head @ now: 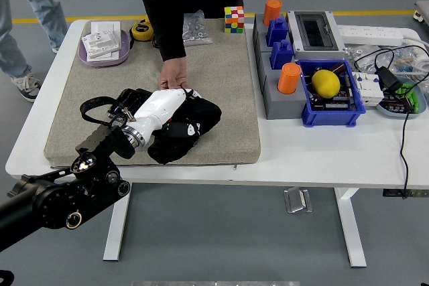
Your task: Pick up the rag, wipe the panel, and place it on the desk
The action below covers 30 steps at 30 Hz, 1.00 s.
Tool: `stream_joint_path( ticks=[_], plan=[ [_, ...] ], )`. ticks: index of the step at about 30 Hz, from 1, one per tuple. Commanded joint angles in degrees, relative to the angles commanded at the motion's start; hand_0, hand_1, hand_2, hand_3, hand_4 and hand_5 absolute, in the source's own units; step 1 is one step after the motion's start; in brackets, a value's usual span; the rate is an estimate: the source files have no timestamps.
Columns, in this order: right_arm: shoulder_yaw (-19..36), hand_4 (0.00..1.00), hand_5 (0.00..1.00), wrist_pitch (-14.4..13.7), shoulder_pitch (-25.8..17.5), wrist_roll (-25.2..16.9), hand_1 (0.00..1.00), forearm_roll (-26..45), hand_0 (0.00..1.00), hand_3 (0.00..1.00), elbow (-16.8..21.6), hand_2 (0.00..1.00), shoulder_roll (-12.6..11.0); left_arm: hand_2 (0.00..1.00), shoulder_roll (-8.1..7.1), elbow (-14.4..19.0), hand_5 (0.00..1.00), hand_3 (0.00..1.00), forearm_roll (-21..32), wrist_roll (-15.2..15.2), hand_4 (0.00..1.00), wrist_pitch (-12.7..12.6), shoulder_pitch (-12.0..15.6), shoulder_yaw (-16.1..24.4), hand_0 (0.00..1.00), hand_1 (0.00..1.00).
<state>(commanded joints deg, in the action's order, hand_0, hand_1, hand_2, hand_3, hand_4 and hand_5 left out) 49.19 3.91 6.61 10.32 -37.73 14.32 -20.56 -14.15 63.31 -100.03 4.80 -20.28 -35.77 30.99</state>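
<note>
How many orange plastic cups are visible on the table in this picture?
2. One orange plastic cup stands at the far end of the grey block row; the other stands nearer, beside the blue bin. None looks hidden.

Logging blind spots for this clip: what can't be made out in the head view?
- The panel: covered by the black rag and the left hand.
- Left hand's fingers: buried in the rag, so the grip is unclear.
- Right arm: out of frame.
- The person's hand: fingertips hidden behind the left hand.

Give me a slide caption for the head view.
Robot's left hand presses a black rag on the mat beside a person's hand.
</note>
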Motion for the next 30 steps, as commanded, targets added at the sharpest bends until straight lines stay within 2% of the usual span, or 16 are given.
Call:
stream_joint_path(
  ticks=[11,30],
  plan=[
    [0.08,0.965,0.531,-0.06,-0.02,0.02,0.617,-0.09,0.719,0.577,0.13,0.666,0.09,0.498,0.13,-3.22,0.002,0.378,0.14,0.07,0.311,-0.79,0.12,0.39,0.223,0.222],
    [0.35,0.966,0.532,-0.09,-0.46,0.02,0.617,-0.33,0.718,0.577,0.18,0.667,0.39,0.497,-1.35,-7.64,0.002,0.379,-2.11,2.07,0.316,-3.15,0.98,2.62,0.221,0.221]
  ],
)
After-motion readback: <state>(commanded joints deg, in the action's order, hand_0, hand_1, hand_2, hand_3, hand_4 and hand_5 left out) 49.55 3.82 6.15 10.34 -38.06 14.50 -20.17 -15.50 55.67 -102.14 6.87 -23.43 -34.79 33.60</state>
